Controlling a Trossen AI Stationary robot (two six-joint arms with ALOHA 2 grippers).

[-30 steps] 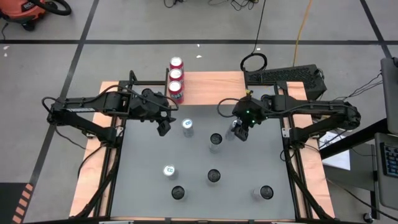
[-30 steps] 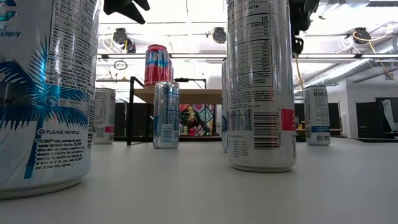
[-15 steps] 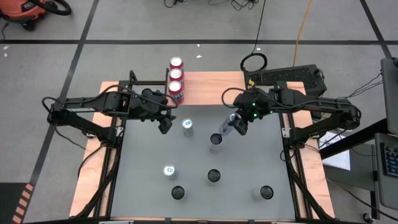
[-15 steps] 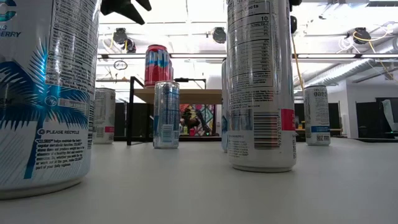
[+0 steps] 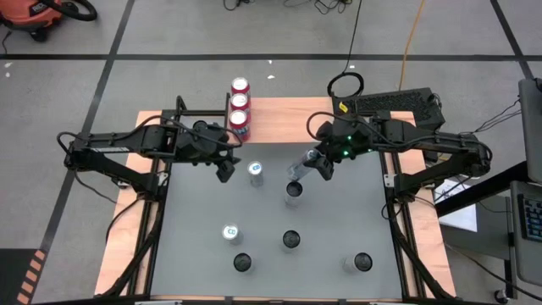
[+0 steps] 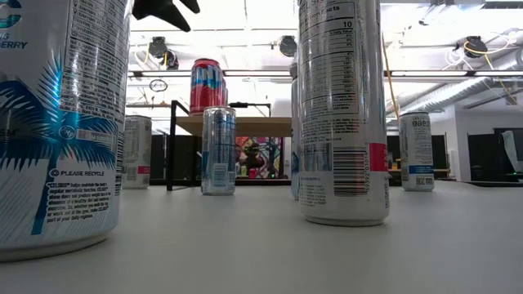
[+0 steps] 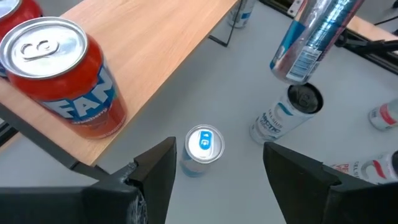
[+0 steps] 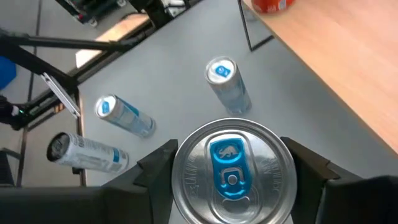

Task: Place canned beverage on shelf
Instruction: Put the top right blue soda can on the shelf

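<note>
Right tool has lifted its can at roughly 1 o'clock of the worktop's centre, and the can now hangs tilted in the air rather than upright. It's clamped on a slim silver-and-blue can, lifted clear of the worktop, just above a standing dark-topped can. The right wrist view shows the held can's blue tab between the tool's fingers.

Left tool waits at about 10 o'clock, jaws apart and holding nothing, with a blue-tabbed can on the worktop below it.

Shelf sits at 12 o'clock. Three red cans fill its left end; the rest of the wooden top is bare.

Step in hand, as I read it: carry phase, can grasped and in transit to the shelf.

Next move: tilt the can further and bring it toward the left tool. Watch clearance over the standing can.
</note>
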